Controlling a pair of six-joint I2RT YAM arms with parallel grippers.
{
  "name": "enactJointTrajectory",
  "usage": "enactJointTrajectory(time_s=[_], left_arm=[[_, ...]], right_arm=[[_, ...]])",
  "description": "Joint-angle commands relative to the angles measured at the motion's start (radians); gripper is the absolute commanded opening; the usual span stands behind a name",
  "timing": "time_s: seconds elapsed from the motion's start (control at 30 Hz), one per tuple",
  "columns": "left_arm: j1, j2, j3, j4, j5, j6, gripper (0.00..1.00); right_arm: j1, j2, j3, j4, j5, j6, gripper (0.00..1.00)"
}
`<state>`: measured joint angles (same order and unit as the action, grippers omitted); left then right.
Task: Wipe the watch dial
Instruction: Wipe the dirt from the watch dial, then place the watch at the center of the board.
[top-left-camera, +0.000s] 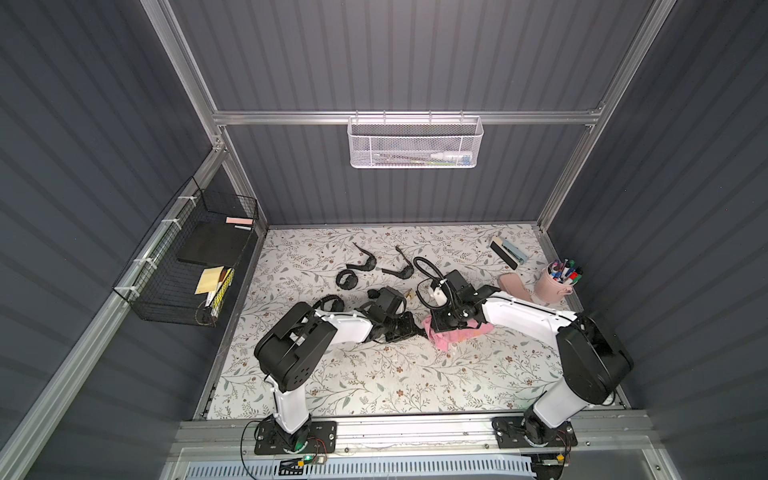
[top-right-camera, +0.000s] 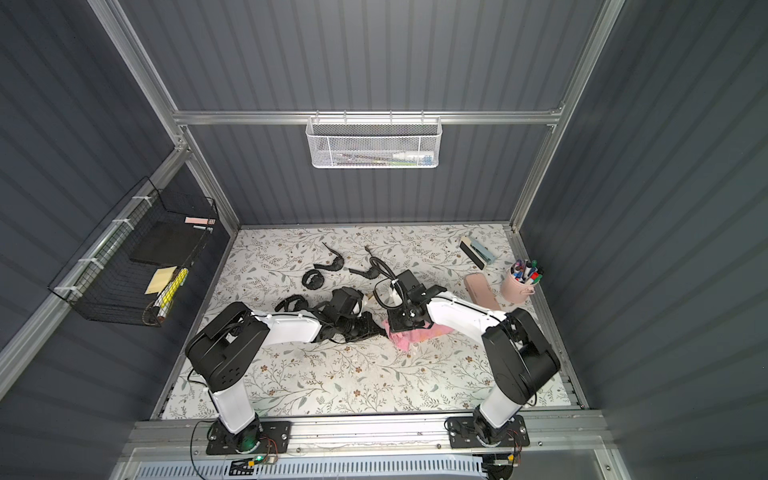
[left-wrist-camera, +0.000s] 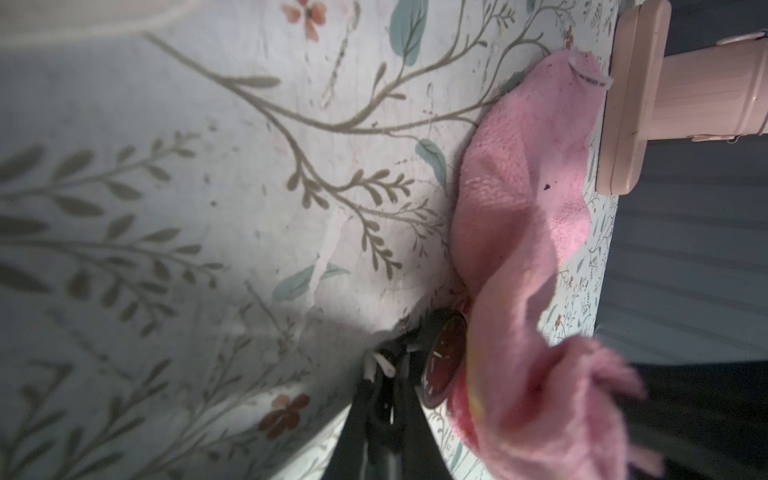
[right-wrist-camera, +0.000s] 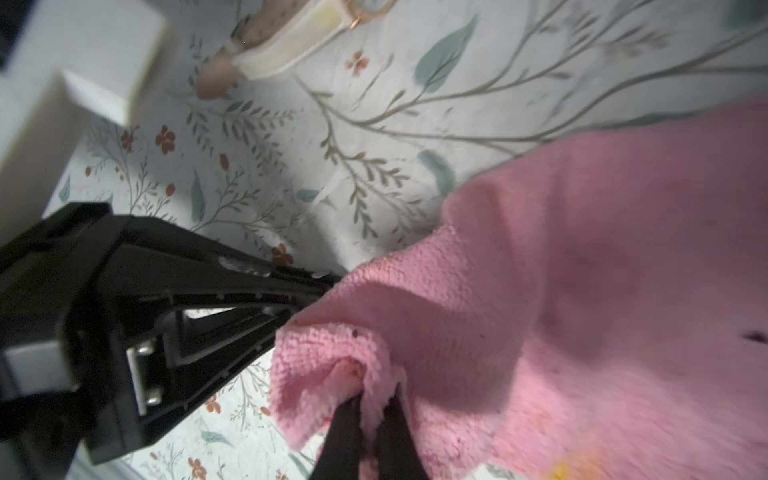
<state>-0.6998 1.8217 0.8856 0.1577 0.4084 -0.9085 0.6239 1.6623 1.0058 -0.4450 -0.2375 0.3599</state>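
In the left wrist view my left gripper (left-wrist-camera: 390, 365) is shut on a black watch, and its dark red dial (left-wrist-camera: 446, 357) with white hour marks stands on edge against the pink cloth (left-wrist-camera: 519, 232). In the right wrist view my right gripper (right-wrist-camera: 374, 401) is shut on a bunched fold of the pink cloth (right-wrist-camera: 561, 291), and the left gripper's black fingers (right-wrist-camera: 257, 286) run in under the cloth's edge. In both top views the two wrists meet at mid-table over the cloth (top-left-camera: 469, 332) (top-right-camera: 419, 334). There the watch is hidden.
Several black watches and straps (top-left-camera: 347, 279) lie behind the arms on the floral table (top-left-camera: 374, 382). A pink case (top-left-camera: 513, 284), a pink cup of markers (top-left-camera: 557, 282) and a stapler (top-left-camera: 509, 251) stand at the back right. Wire baskets (top-left-camera: 187, 257) (top-left-camera: 415, 143) hang on the walls.
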Motion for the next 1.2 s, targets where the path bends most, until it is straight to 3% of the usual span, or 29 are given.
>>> enactJointTrajectory(time_s=[0.0, 0.5, 0.83, 1.17], left_arm=[[-0.007, -0.026, 0.003, -0.015, 0.0, 0.013, 0.14], [0.003, -0.07, 0.044, -0.188, -0.044, 0.083, 0.14], [0.165, -0.155, 0.003, -0.374, -0.103, 0.24, 0.14], [0.284, -0.143, -0.009, -0.458, -0.111, 0.345, 0.16]], right_arm=[[0.01, 0.061, -0.007, -0.05, -0.066, -0.026, 0.0], [-0.075, -0.029, -0.041, -0.145, 0.228, -0.002, 0.0], [-0.131, -0.102, -0.049, -0.102, 0.35, 0.028, 0.0], [-0.131, -0.062, -0.04, -0.046, 0.331, 0.031, 0.0]])
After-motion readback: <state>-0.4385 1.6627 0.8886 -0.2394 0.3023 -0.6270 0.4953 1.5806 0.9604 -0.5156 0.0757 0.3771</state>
